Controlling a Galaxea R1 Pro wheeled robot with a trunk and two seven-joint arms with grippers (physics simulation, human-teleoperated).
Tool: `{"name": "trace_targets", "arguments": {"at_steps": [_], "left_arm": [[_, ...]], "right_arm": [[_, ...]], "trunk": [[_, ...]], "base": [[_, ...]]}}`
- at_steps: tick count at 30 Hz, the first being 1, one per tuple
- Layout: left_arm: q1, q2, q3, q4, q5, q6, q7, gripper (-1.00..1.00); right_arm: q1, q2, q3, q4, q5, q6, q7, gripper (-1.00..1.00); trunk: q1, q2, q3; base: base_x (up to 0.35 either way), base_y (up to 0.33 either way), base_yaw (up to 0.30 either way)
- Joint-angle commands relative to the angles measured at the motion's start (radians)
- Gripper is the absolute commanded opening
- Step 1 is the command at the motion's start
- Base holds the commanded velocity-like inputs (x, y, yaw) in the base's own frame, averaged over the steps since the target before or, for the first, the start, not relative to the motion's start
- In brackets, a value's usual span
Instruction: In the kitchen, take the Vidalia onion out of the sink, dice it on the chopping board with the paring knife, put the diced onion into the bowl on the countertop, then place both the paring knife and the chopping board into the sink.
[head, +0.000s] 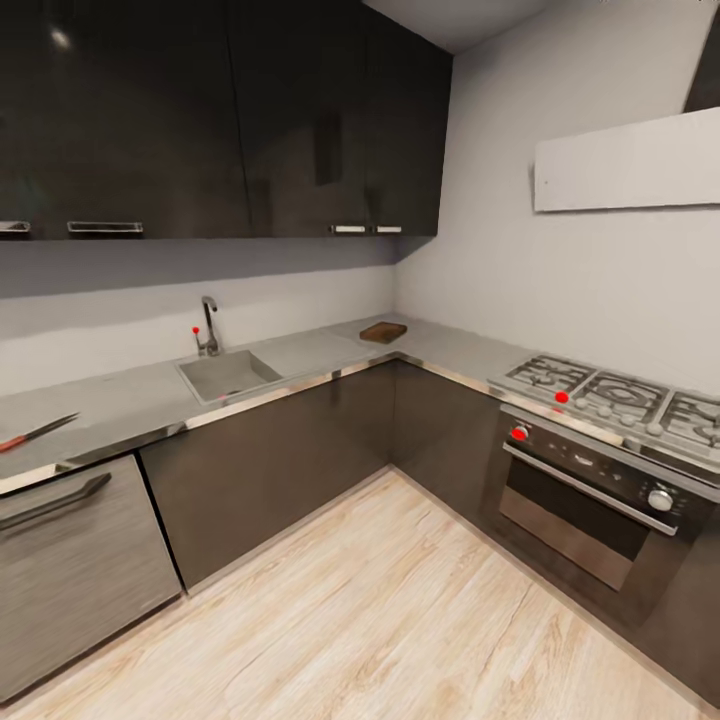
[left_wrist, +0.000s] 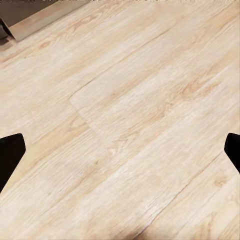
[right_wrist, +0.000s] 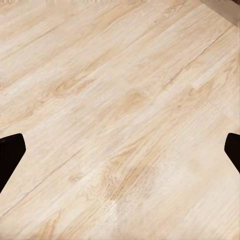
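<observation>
The robot faces the corner kitchen: sink (head: 228, 374) set in the countertop (head: 120, 405), chopping board (head: 383, 332) beyond, paring knife (head: 35, 432) far left — both grippers (left_wrist: 120, 150) (right_wrist: 120, 150) spread wide, empty, aimed floorward, likely stowed for travel.

Grey reflective countertop (head: 120, 405), steel-grey sink (head: 228, 374), chrome tap (head: 209, 326) with red dot; brown chopping board (head: 383, 332); paring knife (head: 36, 432) dark blade, reddish handle; glossy black cabinets (head: 200, 110); pale wood-grain floor (head: 380, 620); grey hob knobs (head: 520, 433)
</observation>
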Motion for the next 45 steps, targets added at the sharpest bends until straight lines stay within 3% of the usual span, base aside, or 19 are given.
{"name": "trace_targets", "arguments": {"at_steps": [1, 45], "left_arm": [[0.0, -0.001, 0.0, -0.001, 0.001, -0.001, 0.0, 1.0], [0.0, 0.0, 0.0, -0.001, 0.001, -0.001, 0.0, 1.0]], "right_arm": [[0.0, 0.0, 0.0, 0.0, 0.0, -0.002, -0.003, 1.0], [0.0, 0.0, 0.002, 0.0, 0.0, -0.002, -0.003, 1.0]], "trunk": [[-0.004, 0.007, 0.002], [-0.173, 0.315, 0.14]], "base": [[0.0, 0.0, 0.0], [0.0, 0.0, 0.0]]}}
